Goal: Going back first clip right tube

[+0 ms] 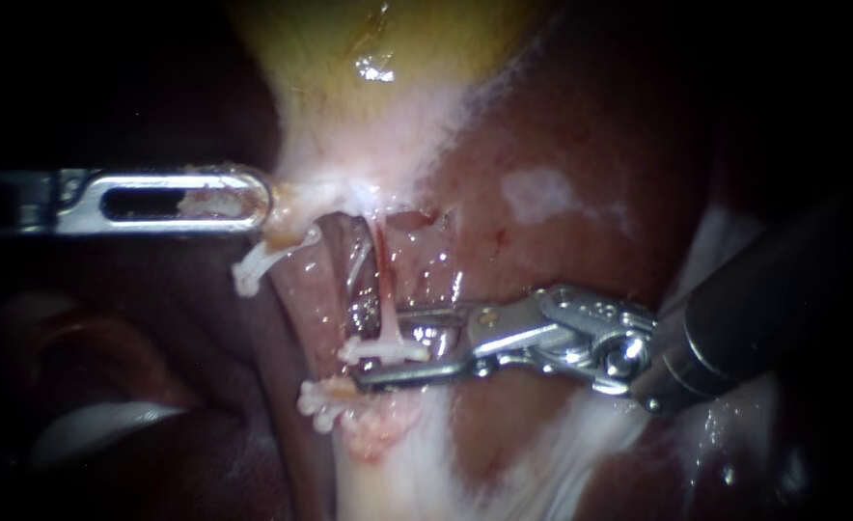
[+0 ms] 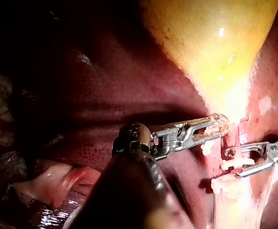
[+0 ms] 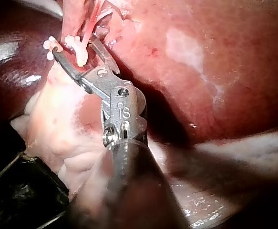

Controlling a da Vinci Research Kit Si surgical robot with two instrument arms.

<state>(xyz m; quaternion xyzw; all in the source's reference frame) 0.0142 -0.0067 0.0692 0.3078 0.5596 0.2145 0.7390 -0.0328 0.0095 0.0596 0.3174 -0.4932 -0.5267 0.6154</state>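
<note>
Left instrument [image 1: 253,201] comes in level from the left. Its jaws are pinched on pale tissue at the neck of the gallbladder [image 1: 369,39]. Left wrist view confirms: the jaws [image 2: 217,126] lie together with tissue caught at the tip, right under the yellow gallbladder [image 2: 210,43].

Just below that tip there's a white clip [image 1: 253,265], tilted, at the left edge of the opened tissue. A second white clip [image 1: 325,397] sits lower down, against the pale fatty band.

Right tube [image 1: 380,275] is a thin reddish strand running down the middle of the opened window. The new clip [image 1: 383,350] sits across its lower end, lying roughly level.

Right instrument [image 1: 388,345] comes in from the right. Its jaws are spread, one above and one below the new clip, with a clear gap showing only above it. Can't tell if the lower jaw touches the clip. Right wrist view shows the same: jaws [image 3: 74,45] apart with white clip material between them.

Liver [image 1: 581,125] fills the area above the right shaft, dark red with a pale patch.
</note>
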